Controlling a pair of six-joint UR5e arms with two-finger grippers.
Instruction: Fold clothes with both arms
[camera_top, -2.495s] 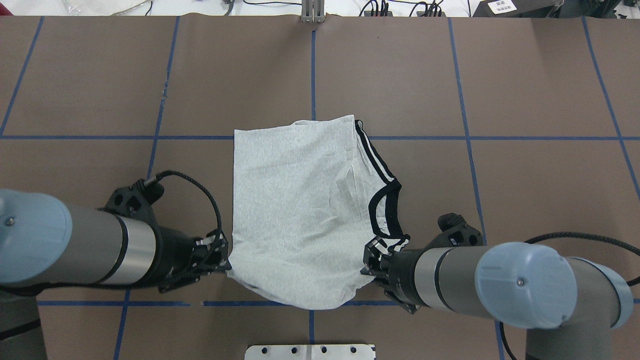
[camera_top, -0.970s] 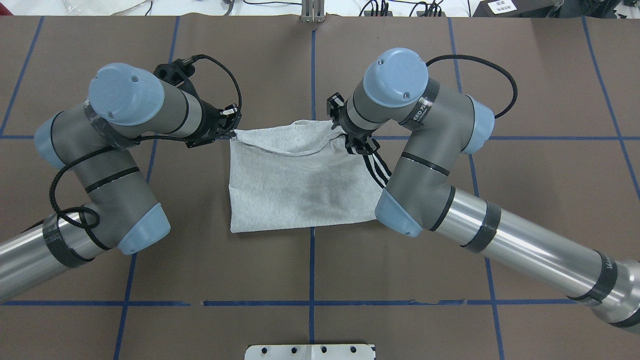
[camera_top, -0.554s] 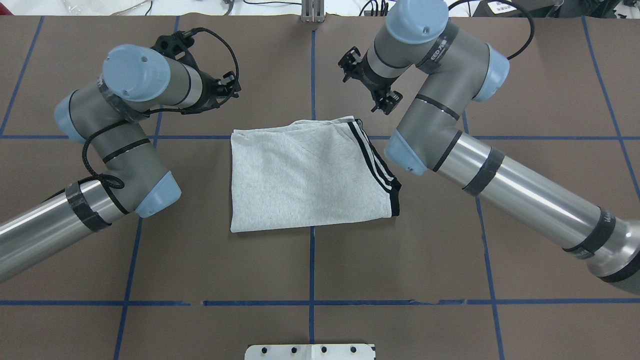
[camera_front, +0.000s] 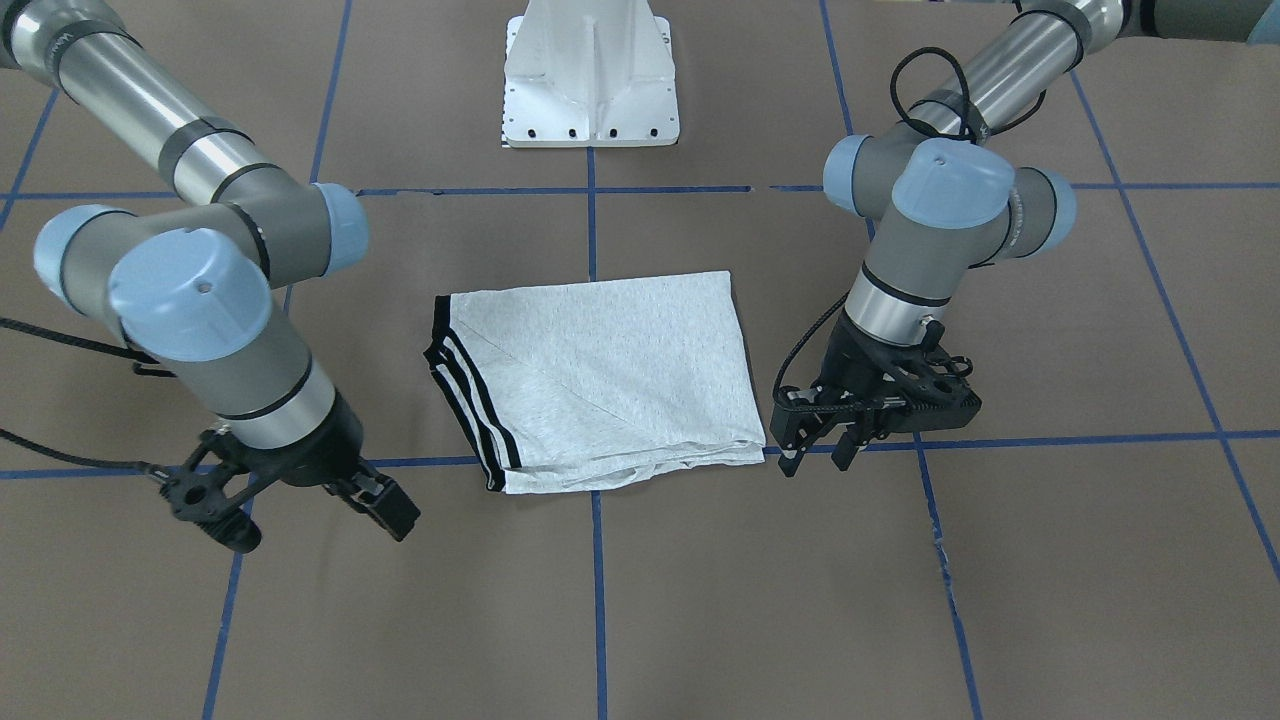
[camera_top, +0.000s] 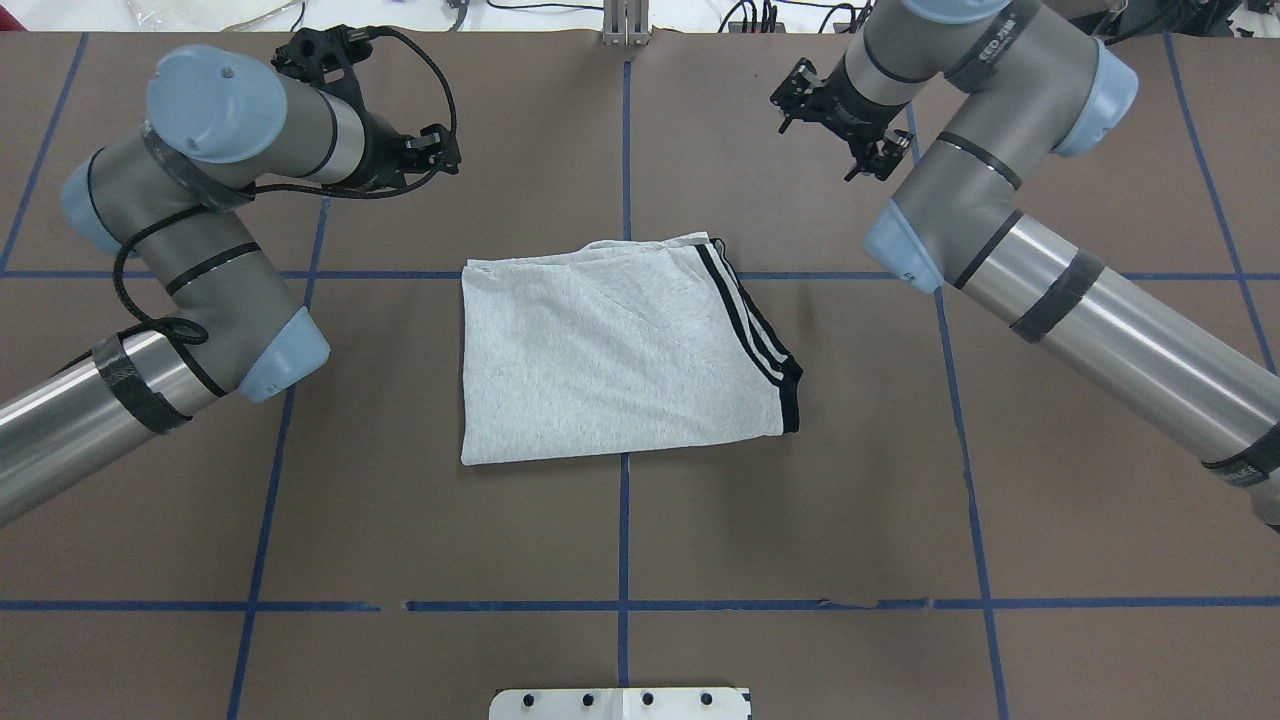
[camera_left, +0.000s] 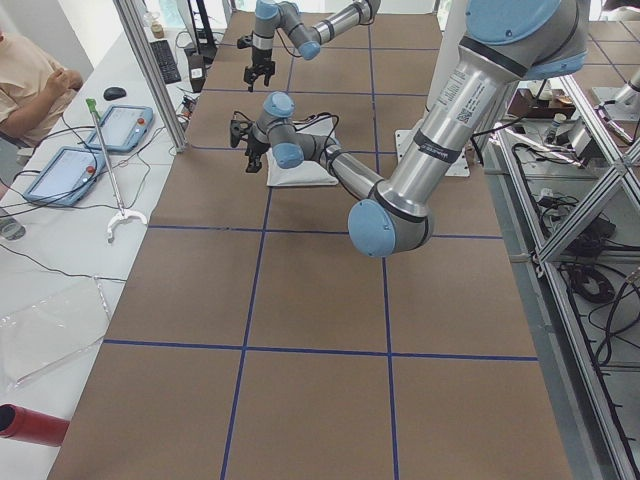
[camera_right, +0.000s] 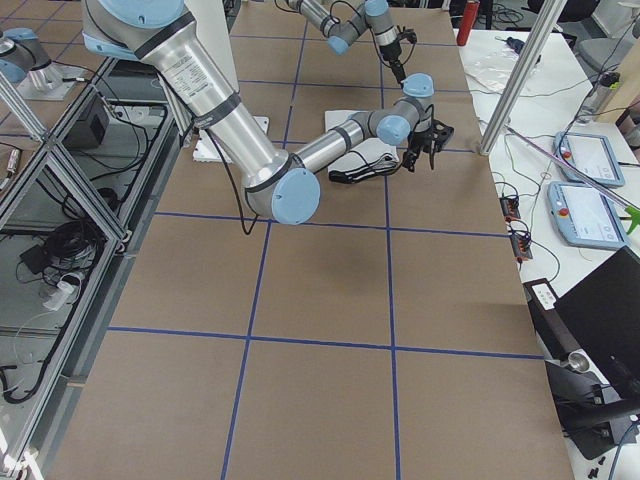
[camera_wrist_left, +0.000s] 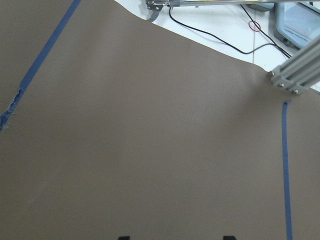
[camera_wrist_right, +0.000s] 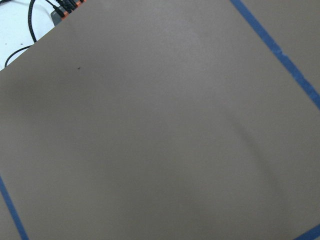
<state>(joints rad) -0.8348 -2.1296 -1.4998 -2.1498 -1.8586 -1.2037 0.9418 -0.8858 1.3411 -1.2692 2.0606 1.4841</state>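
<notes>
- Overhead exterior: fixed, high behind the robot, facing forward and down; takes in the surface (camera_top: 450, 530) across its width.
- Exterior front-facing: fixed, across the surface, facing the robot steeply down; white base (camera_front: 592, 80) at top. Shares the T-shirt (camera_top: 610, 360) and blue tape grid (camera_top: 626, 150) with the overhead, turned end for end.
- Exterior left, exterior right: fixed, raised, at opposite ends, each looking along the surface; the T-shirt is small and distant.
- Left wrist-mounted: close, facing the surface's far edge; shares the aluminium post (camera_wrist_left: 292, 80) with the overhead.
- Right wrist-mounted: close; bare surface and tape.
</notes>
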